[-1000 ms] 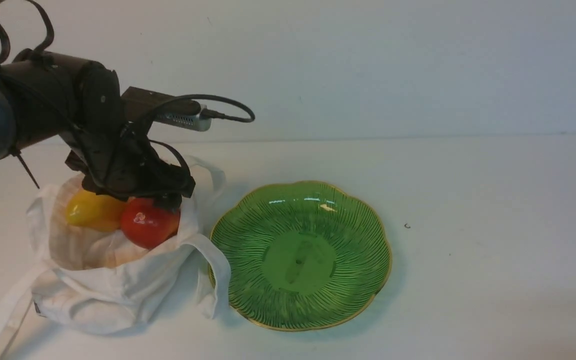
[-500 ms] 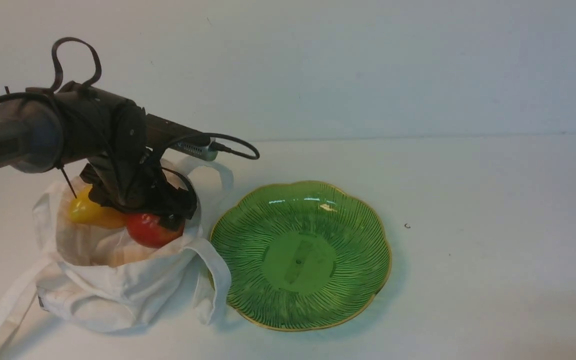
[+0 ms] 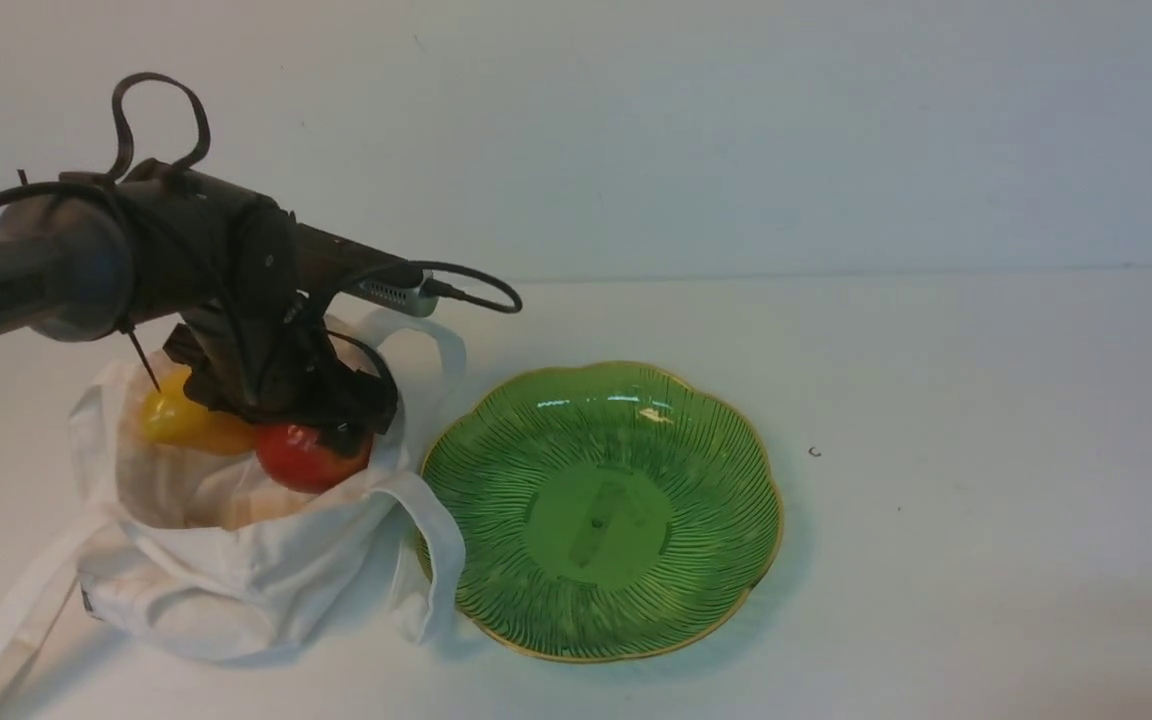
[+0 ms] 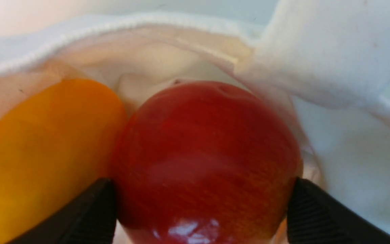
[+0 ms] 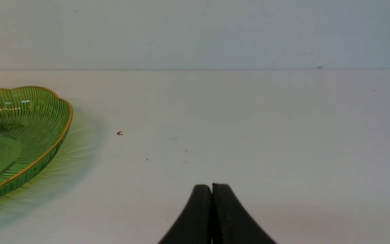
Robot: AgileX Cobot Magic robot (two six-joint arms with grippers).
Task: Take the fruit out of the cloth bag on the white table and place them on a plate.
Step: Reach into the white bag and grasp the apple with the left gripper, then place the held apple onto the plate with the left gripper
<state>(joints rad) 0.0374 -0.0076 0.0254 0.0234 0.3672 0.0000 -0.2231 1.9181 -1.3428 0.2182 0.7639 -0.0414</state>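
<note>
The cloth bag [image 3: 226,590] lies open on the white table [image 3: 936,550] at the left. In it lie the red apple [image 3: 308,462] and, to its left, the yellow-orange mango [image 3: 174,418], touching each other. My left gripper [image 3: 321,425] reaches down into the bag mouth. In the left wrist view its black fingertips [image 4: 105,200] press both sides of the apple [image 4: 201,149], with the mango [image 4: 42,142] beside it. The green plate [image 3: 601,510] stands empty right of the bag. My right gripper [image 5: 212,186] is shut and empty over bare table, right of the plate [image 5: 15,142].
The bag's strap handles [image 3: 431,560] hang against the plate's left rim and trail off to the front left. A small dark speck [image 3: 814,452] lies on the table right of the plate. The pale wall [image 3: 736,130] rises behind the table.
My left arm has come down into the bag mouth, and its fingers now sit around the red apple. The bag has sagged and shifted slightly. The plate has not moved.
</note>
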